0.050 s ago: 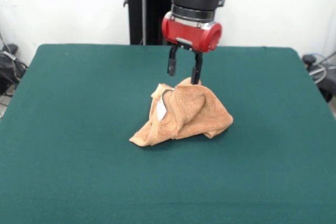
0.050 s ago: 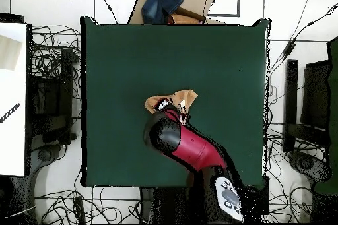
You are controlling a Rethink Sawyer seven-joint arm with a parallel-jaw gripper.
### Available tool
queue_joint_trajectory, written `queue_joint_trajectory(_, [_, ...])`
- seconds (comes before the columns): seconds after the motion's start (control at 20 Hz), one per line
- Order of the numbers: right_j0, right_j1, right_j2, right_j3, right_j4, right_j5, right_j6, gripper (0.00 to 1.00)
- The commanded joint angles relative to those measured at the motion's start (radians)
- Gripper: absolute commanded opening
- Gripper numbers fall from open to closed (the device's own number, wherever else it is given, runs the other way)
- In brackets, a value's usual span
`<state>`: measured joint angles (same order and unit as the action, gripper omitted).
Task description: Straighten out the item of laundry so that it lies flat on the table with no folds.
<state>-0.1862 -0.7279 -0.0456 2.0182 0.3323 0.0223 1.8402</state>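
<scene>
The orange-tan terry towel sits bunched in a peaked heap near the middle of the green tabletop. The tool, jaws parted, has one finger at the peak and grips nothing. Better to pinch a corner, then drag outward.

Even, bright diffuse light, front view. Soft faint shadow under towel on table. No glare. White wall slightly overexposed. Overhead view darker, table near-black green.
</scene>
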Motion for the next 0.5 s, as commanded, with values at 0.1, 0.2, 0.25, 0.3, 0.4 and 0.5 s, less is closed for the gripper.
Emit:
queue_joint_trajectory(0.1, [0.018,0.027,0.017,-0.018,0.027,0.124,0.175,1.00])
queue_joint_trajectory(0.2, [0.006,0.039,0.024,-0.025,0.020,0.118,0.165,1.00])
queue_joint_trajectory(0.25, [-0.003,0.040,0.032,-0.020,0.014,0.107,0.163,1.00])
queue_joint_trajectory(0.3, [-0.026,0.044,0.055,-0.012,0.008,0.092,0.161,1.00])
queue_joint_trajectory(0.4, [-0.066,0.063,0.090,-0.008,-0.006,0.067,0.152,1.00])
queue_joint_trajectory(0.5, [-0.082,0.090,0.103,-0.025,-0.013,0.063,0.139,1.00])
